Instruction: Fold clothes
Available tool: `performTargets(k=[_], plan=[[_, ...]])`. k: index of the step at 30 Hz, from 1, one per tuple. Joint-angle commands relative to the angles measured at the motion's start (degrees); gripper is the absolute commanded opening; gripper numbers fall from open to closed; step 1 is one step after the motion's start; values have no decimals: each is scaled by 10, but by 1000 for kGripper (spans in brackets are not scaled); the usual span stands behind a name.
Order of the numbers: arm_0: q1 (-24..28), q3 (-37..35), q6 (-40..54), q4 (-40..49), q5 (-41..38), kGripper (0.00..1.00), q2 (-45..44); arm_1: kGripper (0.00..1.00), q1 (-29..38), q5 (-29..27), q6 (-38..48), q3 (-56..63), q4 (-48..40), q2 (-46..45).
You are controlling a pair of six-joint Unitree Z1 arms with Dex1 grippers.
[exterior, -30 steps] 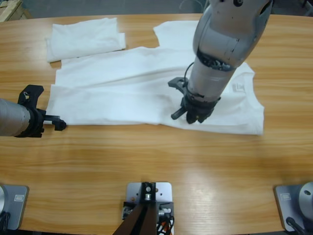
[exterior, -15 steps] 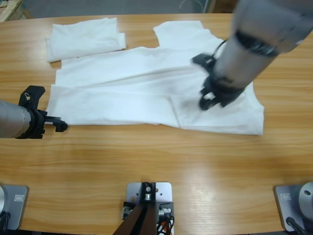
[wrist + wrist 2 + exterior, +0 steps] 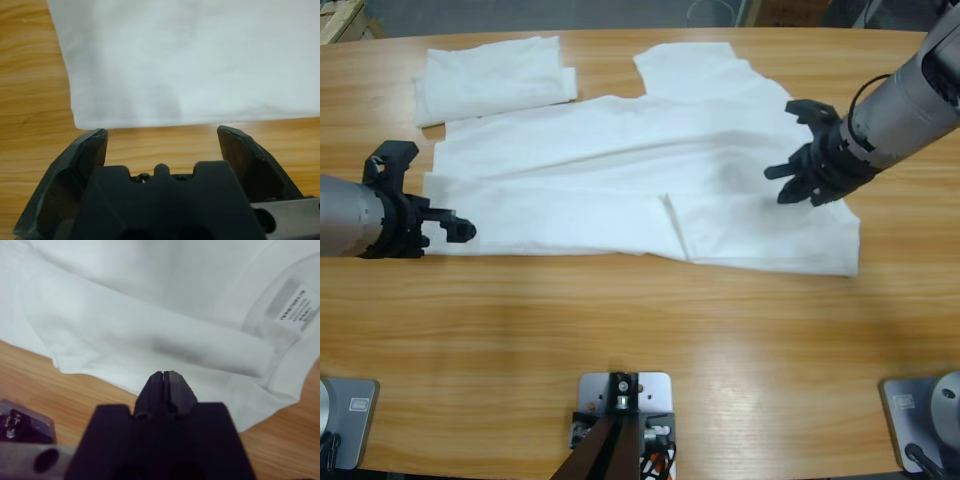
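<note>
Your left gripper [image 3: 460,230] sits at the table's left side with its jaws apart and empty, pointing straight at the hem end of the T-shirt [image 3: 620,180]. In the left wrist view the shirt's hem corner [image 3: 80,120] lies just ahead of the left gripper [image 3: 161,134], nearer the left-hand jaw, with a thin strip of bare wooden table [image 3: 165,145] between cloth and jaws. That gap is what the coming move turns on: the cloth edge is in front of the open jaws, not yet between them.

The T-shirt lies flat with its long axis running left to right across the table, hem at your left, collar at your right. A smaller folded white garment [image 3: 495,78] rests behind it, near the far left edge.

Your right gripper [image 3: 790,185] hangs over the collar end, jaws pressed together and holding nothing; its wrist view shows the neck label [image 3: 292,302] beyond the right gripper [image 3: 165,374]. Judging by position, the left arm is nearer the hem, the right nearer the collar.
</note>
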Motion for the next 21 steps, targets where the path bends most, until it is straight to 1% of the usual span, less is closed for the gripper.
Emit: performTargets(k=[1, 6, 11, 15, 18, 21], plan=[[-5, -22, -1, 5, -13, 862, 81, 0, -12, 9, -21, 26, -32, 61], [-5, -29, 5, 5, -12, 862, 92, 0, -23, -2, -28, 21, -71, 89], [-5, -28, 6, 5, -12, 867, 98, 0, -41, -14, -47, 19, -83, 122], [-5, -27, 6, 6, -12, 867, 101, 0, -45, -27, -68, 16, -91, 133], [-5, -27, 6, 6, -12, 867, 98, 0, -45, -23, -82, 20, -113, 141], [-5, -25, 6, 11, -12, 867, 91, 0, -45, -27, -91, 18, -123, 123]])
